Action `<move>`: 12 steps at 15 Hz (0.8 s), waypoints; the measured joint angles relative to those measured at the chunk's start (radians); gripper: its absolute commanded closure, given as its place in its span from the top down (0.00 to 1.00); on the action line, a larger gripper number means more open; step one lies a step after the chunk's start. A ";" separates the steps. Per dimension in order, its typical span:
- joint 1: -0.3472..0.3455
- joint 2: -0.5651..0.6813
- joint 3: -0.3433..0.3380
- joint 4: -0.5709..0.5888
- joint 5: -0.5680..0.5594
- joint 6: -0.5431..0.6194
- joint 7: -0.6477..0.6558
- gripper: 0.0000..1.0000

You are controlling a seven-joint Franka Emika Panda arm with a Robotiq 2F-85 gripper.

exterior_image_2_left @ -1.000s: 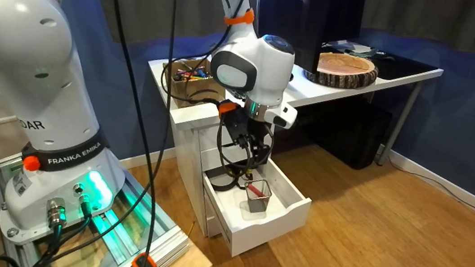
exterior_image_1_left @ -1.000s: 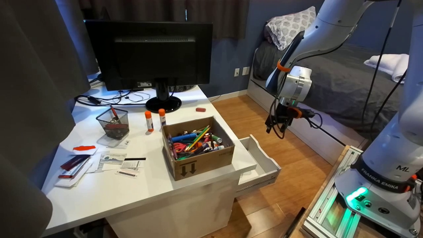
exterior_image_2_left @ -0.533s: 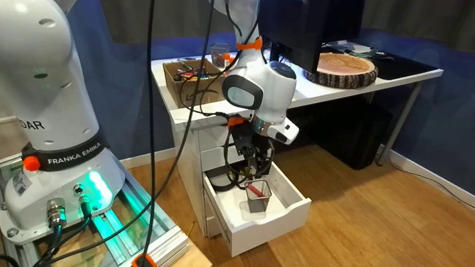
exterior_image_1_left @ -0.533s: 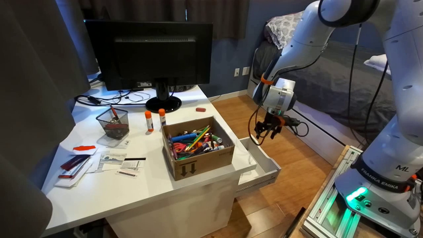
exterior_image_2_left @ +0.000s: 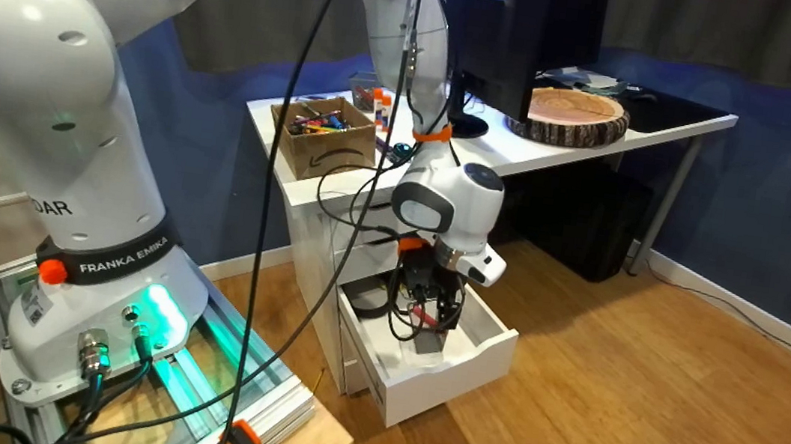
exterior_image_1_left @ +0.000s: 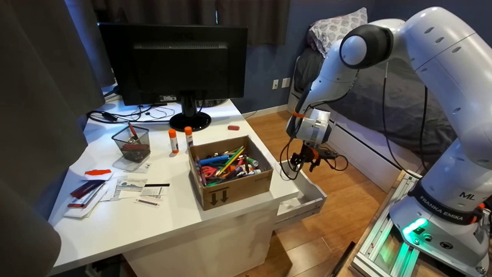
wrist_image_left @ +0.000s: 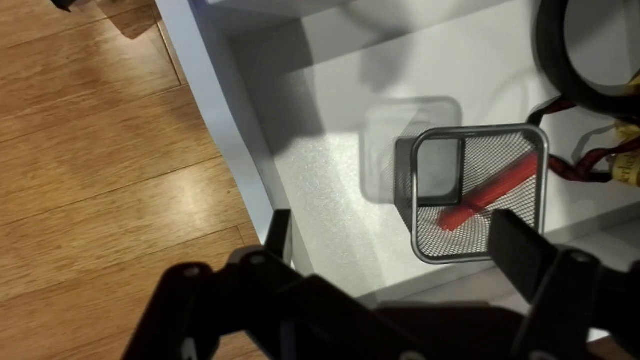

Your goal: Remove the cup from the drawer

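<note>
The cup is a grey wire-mesh cup with a lighter metal rim. It stands upright in the drawer with a red stick-like item inside, in the wrist view (wrist_image_left: 495,150) and an exterior view (exterior_image_2_left: 429,344). The white drawer (exterior_image_2_left: 450,393) is pulled open; its floor shows in the wrist view (wrist_image_left: 335,215). My gripper (wrist_image_left: 392,217) is open and empty. Its right finger overlaps the cup's lower right corner in that view; its left finger lies over the drawer wall. In an exterior view the gripper (exterior_image_1_left: 304,166) hangs over the drawer; contact with the cup is not visible.
A black ring (wrist_image_left: 550,45) and a red-black strap with yellow pieces lie in the drawer beside the cup. On the desk stand a brown box (exterior_image_1_left: 238,192) of pens, a dark mesh pen holder (exterior_image_1_left: 132,144), glue sticks (exterior_image_1_left: 173,141) and a monitor (exterior_image_1_left: 173,65).
My arm has reached out and down, lowering the gripper toward the cup in the drawer. The gripper now partly covers the cup in an exterior view. The cup and drawer have not moved.
</note>
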 measured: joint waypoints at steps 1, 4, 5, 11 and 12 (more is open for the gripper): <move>-0.006 0.031 0.001 0.032 0.000 0.000 0.007 1.00; -0.066 0.107 0.048 0.114 -0.070 0.019 0.077 1.00; -0.085 0.127 0.062 0.139 -0.100 0.023 0.102 1.00; -0.125 0.228 0.103 0.252 -0.266 0.024 0.252 1.00; -0.125 0.239 0.106 0.264 -0.288 0.024 0.274 0.99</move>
